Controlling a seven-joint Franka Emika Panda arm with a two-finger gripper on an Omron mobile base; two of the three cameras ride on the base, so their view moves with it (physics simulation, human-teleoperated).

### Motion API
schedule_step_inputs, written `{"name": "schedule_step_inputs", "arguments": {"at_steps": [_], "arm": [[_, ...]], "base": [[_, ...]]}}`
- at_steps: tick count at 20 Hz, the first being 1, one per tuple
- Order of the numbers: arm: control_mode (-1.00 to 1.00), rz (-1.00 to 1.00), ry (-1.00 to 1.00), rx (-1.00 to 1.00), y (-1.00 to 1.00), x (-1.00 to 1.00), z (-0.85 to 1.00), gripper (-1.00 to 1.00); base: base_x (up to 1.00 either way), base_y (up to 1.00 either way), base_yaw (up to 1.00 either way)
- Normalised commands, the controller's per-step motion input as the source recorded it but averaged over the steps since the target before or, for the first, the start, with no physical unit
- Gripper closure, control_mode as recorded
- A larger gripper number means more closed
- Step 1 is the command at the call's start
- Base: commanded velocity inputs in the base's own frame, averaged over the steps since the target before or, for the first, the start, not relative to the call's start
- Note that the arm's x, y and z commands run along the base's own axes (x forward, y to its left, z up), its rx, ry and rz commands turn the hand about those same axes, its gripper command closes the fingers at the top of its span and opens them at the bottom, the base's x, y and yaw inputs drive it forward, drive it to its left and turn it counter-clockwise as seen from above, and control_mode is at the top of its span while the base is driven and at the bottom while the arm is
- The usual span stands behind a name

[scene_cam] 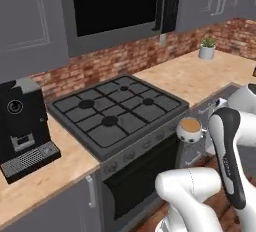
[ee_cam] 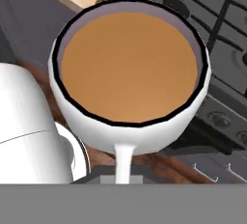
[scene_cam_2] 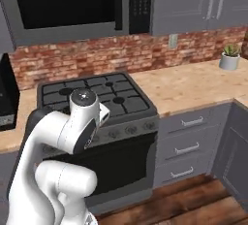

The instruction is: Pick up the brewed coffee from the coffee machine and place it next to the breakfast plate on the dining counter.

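The brewed coffee (ee_cam: 130, 66), a white mug full of light brown coffee, hangs upright in the air just off the stove's front edge. It also shows beside my forearm as the mug (scene_cam: 190, 128). My gripper (ee_cam: 123, 174) is shut on the mug's thin handle (ee_cam: 124, 160), and its fingertips are beside the cup. The black coffee machine (scene_cam: 22, 126) stands far left on the wooden counter with its metal drip tray (scene_cam: 31, 158) bare. Its edge shows as the coffee machine (scene_cam_2: 7, 95). The breakfast plate and the dining counter are out of view.
A black gas stove (scene_cam: 117, 111) with an oven below lies between the coffee machine and the mug. A microwave (scene_cam_2: 72, 1) hangs above it. A potted plant (scene_cam: 207, 47) sits at the counter's back right. Grey drawers (scene_cam_2: 191, 144) and wood floor (scene_cam_2: 193, 204) are to the right.
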Motion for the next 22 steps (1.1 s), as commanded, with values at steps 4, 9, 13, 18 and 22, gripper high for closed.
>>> {"name": "schedule_step_inputs", "arguments": {"at_steps": [4, 9, 13, 18, 22], "arm": [[1.0, 0.0, 0.0, 0.0, 0.0, 0.0, 0.0, 1.0], [1.0, 0.0, 0.0, 0.0, 0.0, 0.0, 0.0, 1.0], [1.0, 0.0, 0.0, 0.0, 0.0, 0.0, 0.0, 1.0], [1.0, 0.0, 0.0, 0.0, 0.0, 0.0, 0.0, 1.0], [1.0, 0.0, 0.0, 0.0, 0.0, 0.0, 0.0, 1.0]], "base": [[0.0, -0.52, -0.85], [-0.08, -0.41, -0.86], [-0.53, -0.19, -0.79], [-0.45, -0.13, -0.82], [-0.11, -0.15, -0.87]]}}
